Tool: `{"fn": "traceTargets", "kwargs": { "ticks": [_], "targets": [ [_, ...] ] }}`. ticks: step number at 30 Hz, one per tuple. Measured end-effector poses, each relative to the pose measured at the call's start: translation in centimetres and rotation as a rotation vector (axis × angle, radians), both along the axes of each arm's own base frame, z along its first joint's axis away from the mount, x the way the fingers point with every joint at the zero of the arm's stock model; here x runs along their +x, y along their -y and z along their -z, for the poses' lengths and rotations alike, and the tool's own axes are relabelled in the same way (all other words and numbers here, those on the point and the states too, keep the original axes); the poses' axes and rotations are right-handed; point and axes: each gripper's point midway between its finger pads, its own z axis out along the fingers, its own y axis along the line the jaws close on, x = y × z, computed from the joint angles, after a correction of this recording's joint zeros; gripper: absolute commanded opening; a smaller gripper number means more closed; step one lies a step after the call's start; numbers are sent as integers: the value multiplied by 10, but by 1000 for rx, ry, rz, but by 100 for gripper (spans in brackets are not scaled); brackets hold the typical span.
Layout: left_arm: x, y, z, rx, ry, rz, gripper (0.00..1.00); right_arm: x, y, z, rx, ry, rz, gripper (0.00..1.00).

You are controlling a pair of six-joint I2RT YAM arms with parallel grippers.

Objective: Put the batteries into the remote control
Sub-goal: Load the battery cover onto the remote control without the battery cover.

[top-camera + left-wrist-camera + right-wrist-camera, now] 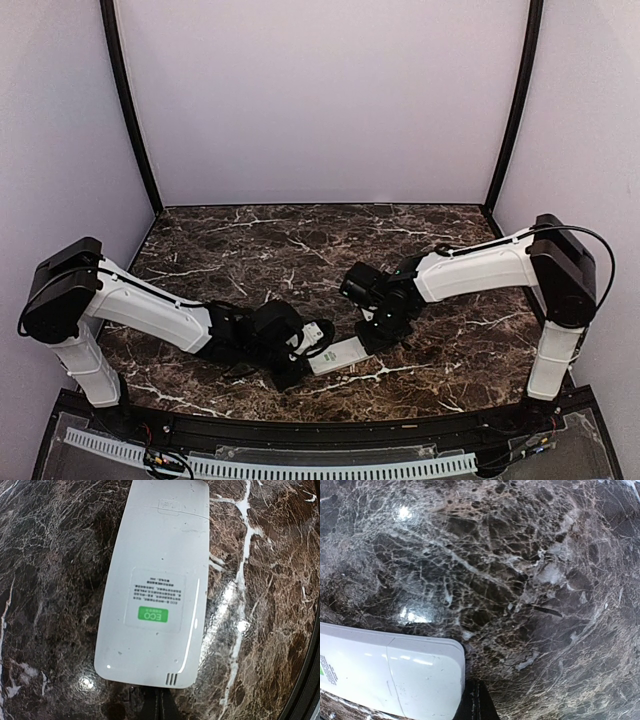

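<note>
The white remote control (337,355) lies back up on the marble table between the two grippers. In the left wrist view the remote (157,585) shows a green ECO sticker, and its battery cover (170,505) sits closed at the far end. My left gripper (306,366) (159,702) is shut and empty, its tips against the remote's vented end. My right gripper (364,343) (476,702) is shut and empty, its tips beside the corner of the remote's cover end (415,677). No batteries are in view.
The dark marble table (250,250) stretches behind the arms. Its black front rail (320,425) runs close below the remote. Purple walls stand behind and on both sides.
</note>
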Motion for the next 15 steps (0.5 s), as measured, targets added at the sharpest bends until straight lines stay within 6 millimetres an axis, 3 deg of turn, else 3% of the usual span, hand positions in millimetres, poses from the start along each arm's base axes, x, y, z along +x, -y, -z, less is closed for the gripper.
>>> {"fn": "traceTargets", "kwargs": {
  "ticks": [8,15],
  "targets": [
    [0,0,0,0,3,6,0,3,8,-1,-8,14,5,0],
    [0,0,0,3,11,17,0,10,36,-7,-58,0,23,0]
  ]
}}
